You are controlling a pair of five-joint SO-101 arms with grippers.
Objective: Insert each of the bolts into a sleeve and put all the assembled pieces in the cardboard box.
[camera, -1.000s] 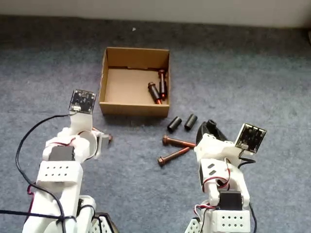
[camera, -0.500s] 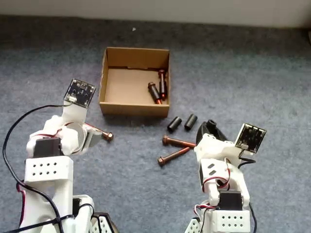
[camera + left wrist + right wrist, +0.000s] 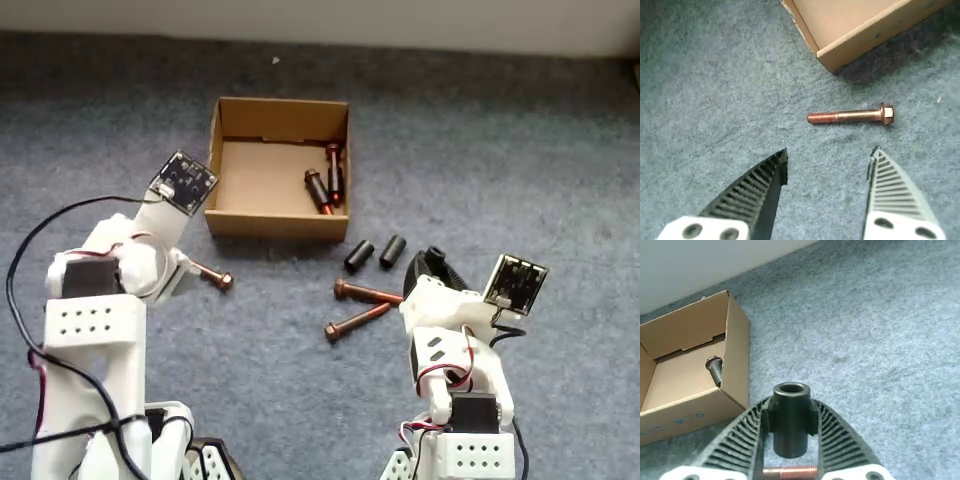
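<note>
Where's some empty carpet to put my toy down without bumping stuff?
Bare carpet stretches right of the cardboard box and left of it. The box's left half is free too. Crowded: between the box and the right end effector lie two loose sleeves and two bolts.

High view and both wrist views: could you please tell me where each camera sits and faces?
High view: fixed overhead, looking down on grey carpet, a brown cardboard box, the white left arm and right arm.
Left wrist view: on the left wrist, looking past the open left hand at a copper-coloured bolt near the box.
Right wrist view: on the right wrist, looking past the right hand, shut on a black cylindrical sleeve, toward the box.
Shared: all show the box.
</note>
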